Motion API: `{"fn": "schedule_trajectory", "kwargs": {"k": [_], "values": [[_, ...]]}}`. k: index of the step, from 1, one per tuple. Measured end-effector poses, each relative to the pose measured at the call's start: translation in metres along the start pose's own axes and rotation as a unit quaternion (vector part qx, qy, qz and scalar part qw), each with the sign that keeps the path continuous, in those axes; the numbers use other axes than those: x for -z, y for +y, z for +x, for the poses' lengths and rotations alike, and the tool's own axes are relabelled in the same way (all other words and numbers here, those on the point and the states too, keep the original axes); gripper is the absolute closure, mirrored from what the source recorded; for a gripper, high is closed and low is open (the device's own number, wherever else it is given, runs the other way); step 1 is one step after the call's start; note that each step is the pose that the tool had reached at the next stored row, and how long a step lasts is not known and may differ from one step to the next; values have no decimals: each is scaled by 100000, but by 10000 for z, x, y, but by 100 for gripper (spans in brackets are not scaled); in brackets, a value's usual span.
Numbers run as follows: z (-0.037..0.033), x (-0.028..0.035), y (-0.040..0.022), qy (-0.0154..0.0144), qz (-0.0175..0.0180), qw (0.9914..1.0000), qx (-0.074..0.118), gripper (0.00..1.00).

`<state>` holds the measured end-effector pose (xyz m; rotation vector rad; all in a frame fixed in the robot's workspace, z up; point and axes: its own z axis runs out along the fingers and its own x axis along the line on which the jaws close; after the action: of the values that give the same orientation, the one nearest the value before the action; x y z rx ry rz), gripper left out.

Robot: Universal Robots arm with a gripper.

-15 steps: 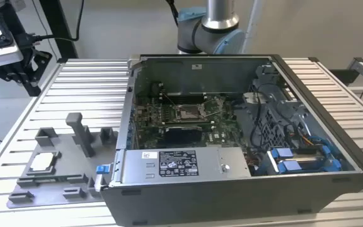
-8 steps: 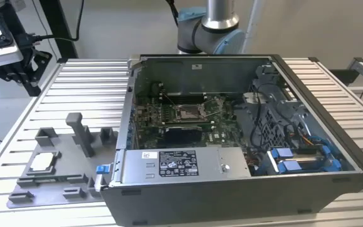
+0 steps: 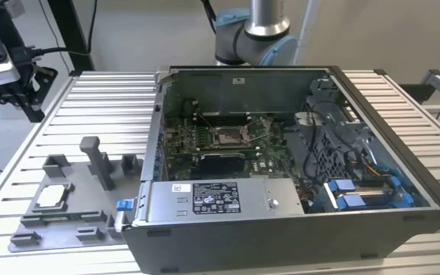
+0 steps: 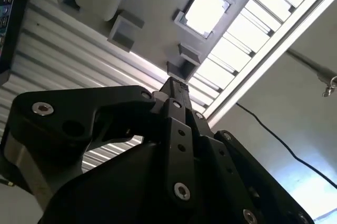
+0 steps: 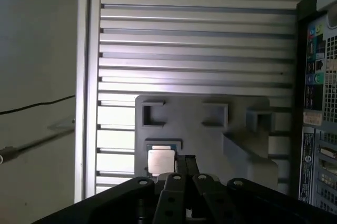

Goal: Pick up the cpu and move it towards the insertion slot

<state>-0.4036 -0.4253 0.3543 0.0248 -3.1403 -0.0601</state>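
The cpu (image 3: 52, 196) is a small pale silver square lying in a recess of the grey fixture plate (image 3: 63, 232), on the exterior view's left. Both wrist views also show the cpu (image 4: 204, 11) (image 5: 160, 161). My gripper (image 3: 32, 110) hangs high over the table's far left corner, well apart from the chip. Its black fingers look shut with nothing between them in both wrist views (image 4: 174, 83) (image 5: 185, 160). The insertion slot (image 3: 230, 136) is a square metal-framed socket in the middle of the green motherboard inside the open computer case (image 3: 281, 229).
Grey fixture blocks and an upright post (image 3: 98, 163) stand on the plate beside the case. The ribbed metal table (image 3: 105, 109) stretches around it. A cable (image 5: 37, 105) lies on the floor beyond the table's edge. The case walls rise around the motherboard.
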Motion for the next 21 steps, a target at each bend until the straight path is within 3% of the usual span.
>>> {"fn": "schedule_trajectory", "kwargs": {"k": [8, 11, 19, 20, 21], "values": [[113, -17, -192, -19, 4, 100000, 5, 100], [178, -22, -219, -142, 5, 100000, 8, 100], [184, -23, -219, -146, 4, 100000, 66, 100], [184, -23, -219, -146, 4, 100000, 78, 0], [184, -23, -219, -147, 4, 100000, 84, 0]]}}
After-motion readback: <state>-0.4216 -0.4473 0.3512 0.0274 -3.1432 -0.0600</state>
